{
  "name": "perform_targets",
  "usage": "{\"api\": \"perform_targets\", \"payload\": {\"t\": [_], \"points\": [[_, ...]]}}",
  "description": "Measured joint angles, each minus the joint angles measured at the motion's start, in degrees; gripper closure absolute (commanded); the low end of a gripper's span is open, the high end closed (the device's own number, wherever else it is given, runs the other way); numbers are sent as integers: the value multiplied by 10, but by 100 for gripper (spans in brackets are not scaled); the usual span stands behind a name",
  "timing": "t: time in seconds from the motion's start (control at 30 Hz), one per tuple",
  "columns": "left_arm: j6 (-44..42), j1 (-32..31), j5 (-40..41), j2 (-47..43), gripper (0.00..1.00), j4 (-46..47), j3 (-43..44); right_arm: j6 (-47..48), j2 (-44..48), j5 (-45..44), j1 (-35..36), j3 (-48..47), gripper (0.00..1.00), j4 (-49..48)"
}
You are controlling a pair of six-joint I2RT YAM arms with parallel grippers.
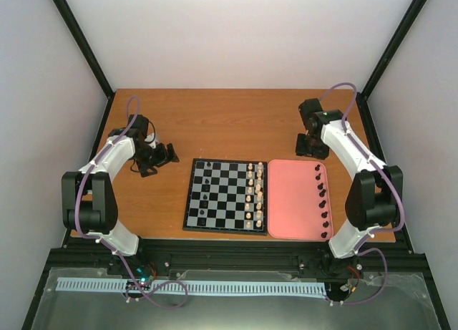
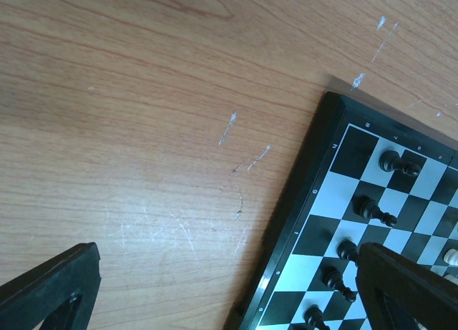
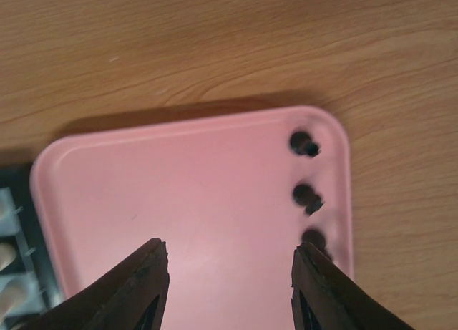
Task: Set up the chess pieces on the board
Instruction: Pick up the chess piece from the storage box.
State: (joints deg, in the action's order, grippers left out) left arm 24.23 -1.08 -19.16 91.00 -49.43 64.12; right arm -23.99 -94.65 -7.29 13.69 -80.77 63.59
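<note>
The board [image 1: 229, 195] lies at the table's middle. Several black chess pieces [image 1: 205, 181] stand along its left side, and cream pieces [image 1: 254, 194] fill its right columns. More black chess pieces [image 1: 321, 194] line the right edge of a pink tray [image 1: 290, 201]. My left gripper [image 1: 169, 155] is open over bare wood, left of the board's far corner. In the left wrist view the left gripper [image 2: 229, 294] holds nothing, beside the board's rim [image 2: 300, 201] and black pieces [image 2: 372, 210]. My right gripper [image 3: 229, 273] stands open and empty above the tray [image 3: 179, 201], near three black pieces [image 3: 308, 195].
Black frame posts rise at the table's back corners [image 1: 107, 86]. The right arm [image 1: 343, 144] reaches over the tray's far right corner. A corner of the board with cream pieces [image 3: 11, 255] shows at the left edge of the right wrist view.
</note>
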Motion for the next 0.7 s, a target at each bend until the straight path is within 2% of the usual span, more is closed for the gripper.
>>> {"api": "perform_targets", "payload": {"t": [0.33, 0.7], "points": [[0, 0, 0, 0, 0, 0, 0, 68, -75, -20, -95, 12, 55, -52], [-1, 0, 2, 0, 0, -1, 1, 104, -111, 9, -109, 32, 59, -81]]}}
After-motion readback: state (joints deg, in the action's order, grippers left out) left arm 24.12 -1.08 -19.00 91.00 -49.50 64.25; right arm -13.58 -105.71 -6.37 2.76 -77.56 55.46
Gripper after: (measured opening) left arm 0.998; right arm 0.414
